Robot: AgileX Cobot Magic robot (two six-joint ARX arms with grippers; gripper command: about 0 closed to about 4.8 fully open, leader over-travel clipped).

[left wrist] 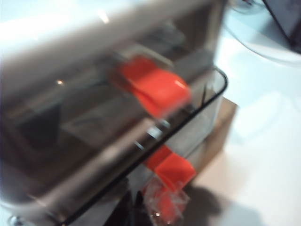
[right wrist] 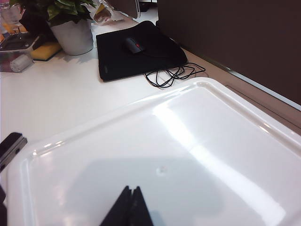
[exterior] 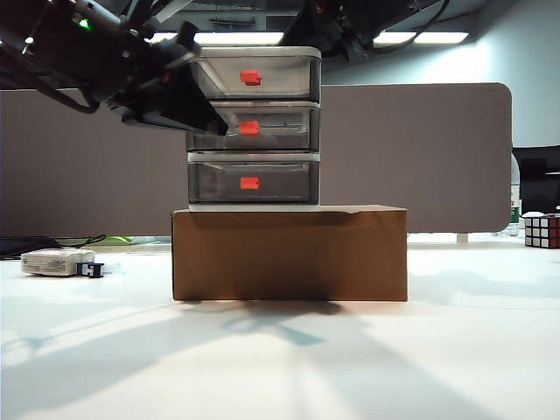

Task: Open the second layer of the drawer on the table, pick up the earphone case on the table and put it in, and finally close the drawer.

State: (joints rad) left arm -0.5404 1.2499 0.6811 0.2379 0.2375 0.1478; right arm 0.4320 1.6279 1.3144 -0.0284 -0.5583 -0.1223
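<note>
The drawer (exterior: pixel 254 127), a white-framed cabinet with three smoky tiers and orange-red handles, stands on a brown cardboard box (exterior: pixel 289 254). The second layer (exterior: pixel 280 131) looks level with the other tiers. My left gripper (exterior: pixel 214 122) is shut and empty at that tier's left front corner. The left wrist view is blurred. It shows the left gripper (left wrist: pixel 135 207) close under the cabinet front, beside the lower orange-red handles (left wrist: pixel 171 169). My right gripper (right wrist: pixel 131 190) is shut and empty above the cabinet's white top (right wrist: pixel 235 155). The earphone case is out of view.
On the white table (exterior: pixel 437 350), a whitish block with a blue piece (exterior: pixel 54 262) lies at the far left. A Rubik's cube (exterior: pixel 542 232) sits at the far right. Beyond the cabinet's top are a black mouse pad (right wrist: pixel 141 49) with a mouse, loose cable and a potted plant (right wrist: pixel 70 28).
</note>
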